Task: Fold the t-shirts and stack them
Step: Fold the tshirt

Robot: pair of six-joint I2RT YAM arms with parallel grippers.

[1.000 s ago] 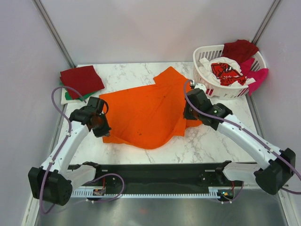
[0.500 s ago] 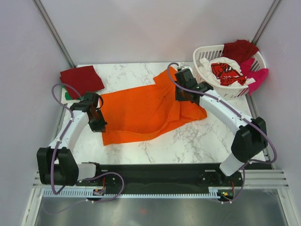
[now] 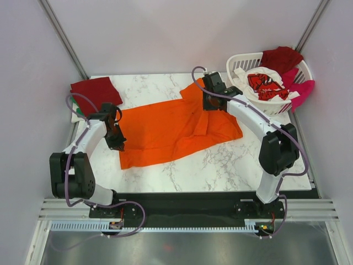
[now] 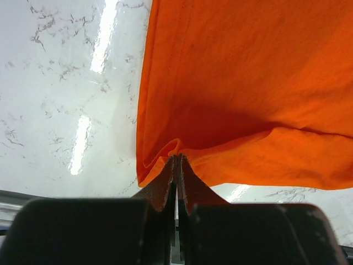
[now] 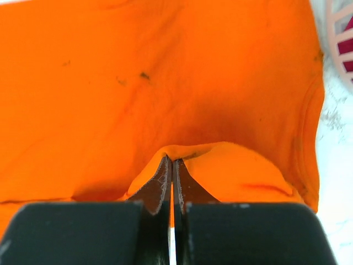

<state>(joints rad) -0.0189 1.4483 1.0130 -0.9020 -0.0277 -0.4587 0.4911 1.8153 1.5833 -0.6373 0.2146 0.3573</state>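
A bright orange t-shirt [image 3: 171, 130] lies spread across the middle of the marble table. My left gripper [image 3: 117, 139] is shut on its left edge; in the left wrist view the orange t-shirt [image 4: 248, 94] bunches at the pinched fingertips [image 4: 177, 160]. My right gripper [image 3: 212, 105] is shut on a fold at the shirt's far right part, and the orange t-shirt [image 5: 165, 83] fills the right wrist view around the gripper [image 5: 171, 161]. A folded dark red t-shirt [image 3: 95, 93] lies at the back left on a green one [image 3: 80, 112].
A white slatted laundry basket [image 3: 242, 94] stands at the back right with a white and red printed shirt [image 3: 265, 84], a dark red one [image 3: 281, 57] and a magenta one [image 3: 300, 91] in it. Grey walls close in the table.
Both arms have carried the orange shirt away from me and stretched out. The right gripper moved toward the far edge; the cloth now lies flatter and further back.
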